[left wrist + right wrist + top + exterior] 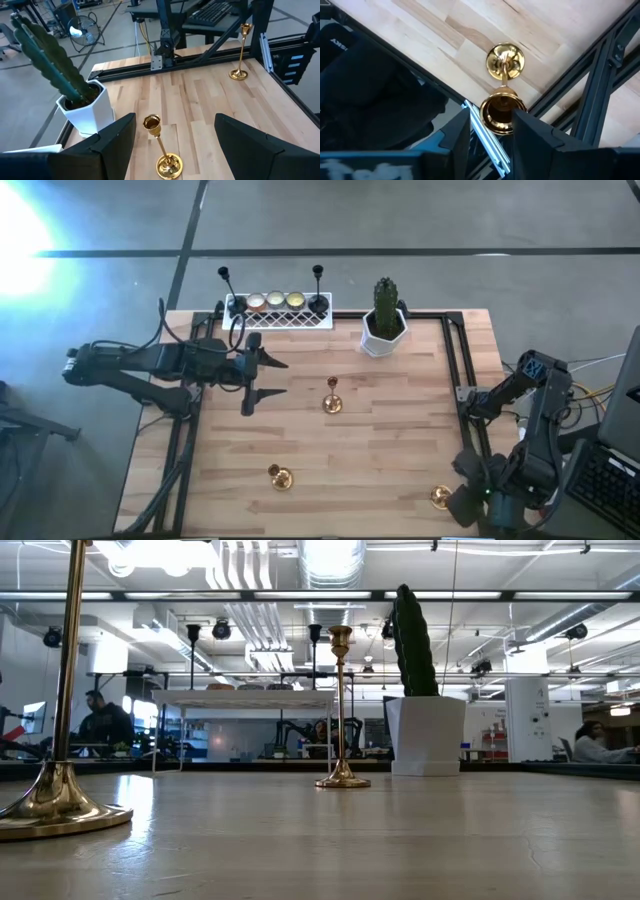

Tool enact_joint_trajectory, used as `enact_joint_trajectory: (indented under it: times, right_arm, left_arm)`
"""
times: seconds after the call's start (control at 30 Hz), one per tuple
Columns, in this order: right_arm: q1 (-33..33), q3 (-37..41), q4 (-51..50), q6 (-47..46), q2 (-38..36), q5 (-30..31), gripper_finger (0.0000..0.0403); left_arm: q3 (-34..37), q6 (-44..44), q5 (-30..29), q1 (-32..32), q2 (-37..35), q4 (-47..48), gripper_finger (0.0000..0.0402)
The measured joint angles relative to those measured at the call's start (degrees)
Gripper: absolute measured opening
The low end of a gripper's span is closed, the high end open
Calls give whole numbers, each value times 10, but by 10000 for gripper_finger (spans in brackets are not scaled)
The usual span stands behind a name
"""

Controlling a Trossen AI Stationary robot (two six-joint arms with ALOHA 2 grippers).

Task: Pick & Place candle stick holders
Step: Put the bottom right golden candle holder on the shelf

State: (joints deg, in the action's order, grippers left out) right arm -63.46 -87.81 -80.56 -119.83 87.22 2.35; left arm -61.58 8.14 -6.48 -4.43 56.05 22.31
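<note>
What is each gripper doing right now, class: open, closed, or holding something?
Left gripper: open, holding nothing, facing a gold candle stick holder.
Right gripper: open around another gold holder's cup, not clamped.

Three shiny gold holders are standing upright on the wood: one [332, 397] just ahead of the open left gripper [268, 379], one [279, 476] nearer the front edge, one [503, 85] between the right gripper's [490, 132] parted fingers. Two black holders [226, 285] and three cups [275, 301] are sitting far behind.
</note>
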Motion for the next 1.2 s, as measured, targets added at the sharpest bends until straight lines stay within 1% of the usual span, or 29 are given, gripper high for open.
enact_joint_trajectory:
  times: [0.2,0.47,1.2]
  right_arm:
    - [0,0,-5,0,0,1,128]
    - [0,0,-22,0,-5,-12,128]
    - [0,8,-35,-2,-5,-13,127]
  left_arm:
    - [0,0,0,0,0,0,275]
    - [0,0,1,0,0,0,275]
    - [0,-3,15,0,0,2,275]
